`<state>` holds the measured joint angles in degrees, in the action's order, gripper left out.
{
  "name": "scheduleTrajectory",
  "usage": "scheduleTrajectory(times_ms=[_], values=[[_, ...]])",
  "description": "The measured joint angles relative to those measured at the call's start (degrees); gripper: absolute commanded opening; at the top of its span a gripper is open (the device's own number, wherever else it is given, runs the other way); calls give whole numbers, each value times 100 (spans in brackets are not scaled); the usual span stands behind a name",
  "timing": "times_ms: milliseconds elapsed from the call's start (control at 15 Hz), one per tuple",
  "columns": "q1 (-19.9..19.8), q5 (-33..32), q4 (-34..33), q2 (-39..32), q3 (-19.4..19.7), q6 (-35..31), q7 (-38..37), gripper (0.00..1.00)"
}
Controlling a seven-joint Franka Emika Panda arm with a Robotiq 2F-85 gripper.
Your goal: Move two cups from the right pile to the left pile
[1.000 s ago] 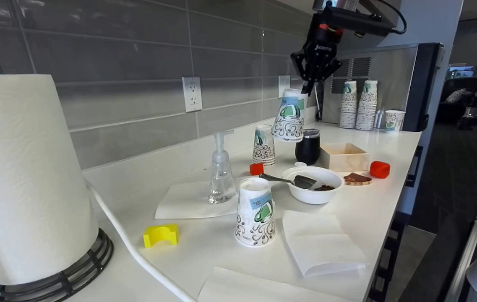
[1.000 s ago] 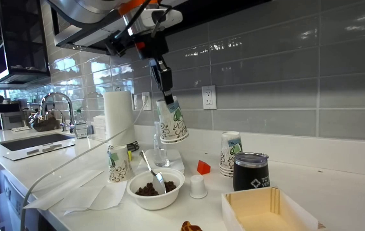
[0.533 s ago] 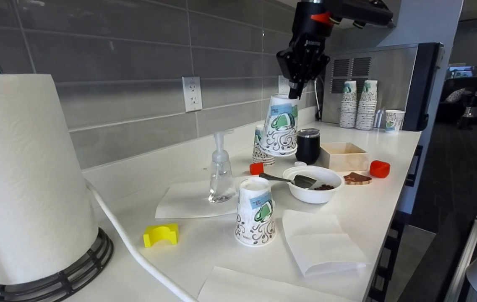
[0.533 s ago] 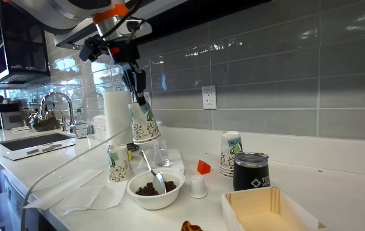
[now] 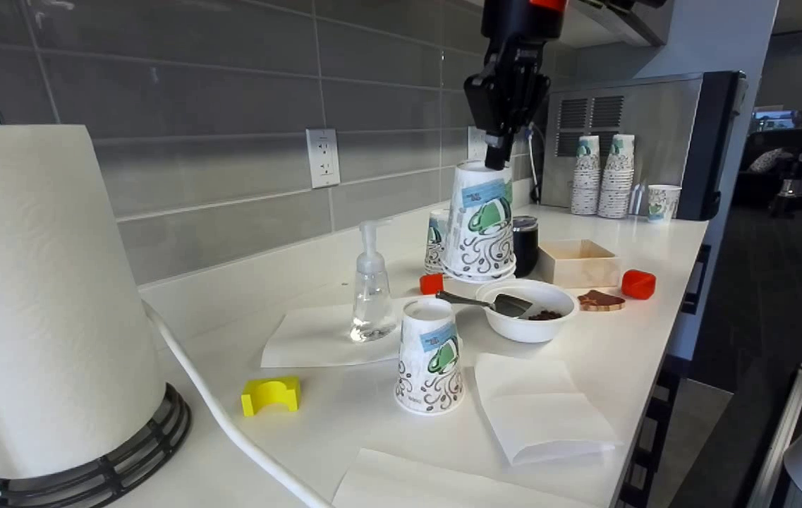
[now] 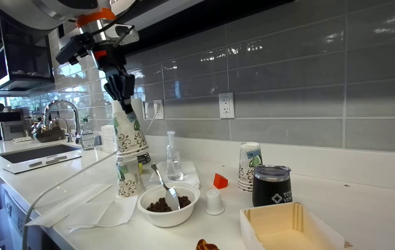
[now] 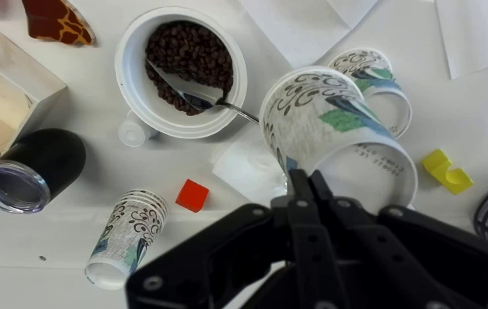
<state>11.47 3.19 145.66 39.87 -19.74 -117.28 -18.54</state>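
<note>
My gripper point(image 5: 496, 159) is shut on the wall of the two cups point(image 5: 482, 229), near their narrow end. They are nested, upside down, slightly tilted and off the counter. Both show in the other views: the gripper point(image 6: 128, 107) point(image 7: 308, 178) and the two cups point(image 6: 129, 135) point(image 7: 312, 111). The left pile point(image 5: 430, 363) stands upside down on the counter, lower than the held cups, which partly cover it in the wrist view point(image 7: 362, 66). The right pile point(image 6: 248, 170) stands by the wall; it shows whole in the wrist view point(image 7: 130, 234) and is partly hidden behind the held cups in an exterior view point(image 5: 436, 243).
A glass soap dispenser point(image 5: 370, 296) and a white bowl point(image 5: 499, 328) with beans and a spoon stand near the left pile. A black cup point(image 6: 272, 191) and wooden box point(image 6: 291, 225) are beside the right pile. A yellow block point(image 5: 271, 395) and paper-towel roll point(image 5: 48, 296) are nearby.
My gripper has carried the two cups away from the right pile, toward the left pile and a little higher. Both piles have stayed in place.
</note>
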Motion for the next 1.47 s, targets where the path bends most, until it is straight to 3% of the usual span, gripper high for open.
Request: scheduleTrajectory(times_ms=[267, 733, 1067, 1467], values=[[203, -15, -158, 0, -44, 422, 270, 1], [539, 176, -180, 11, 156, 335, 854, 1], [668, 387, -180, -76, 305, 70, 1394, 1], [734, 425, -180, -667, 196, -608, 1544, 1]])
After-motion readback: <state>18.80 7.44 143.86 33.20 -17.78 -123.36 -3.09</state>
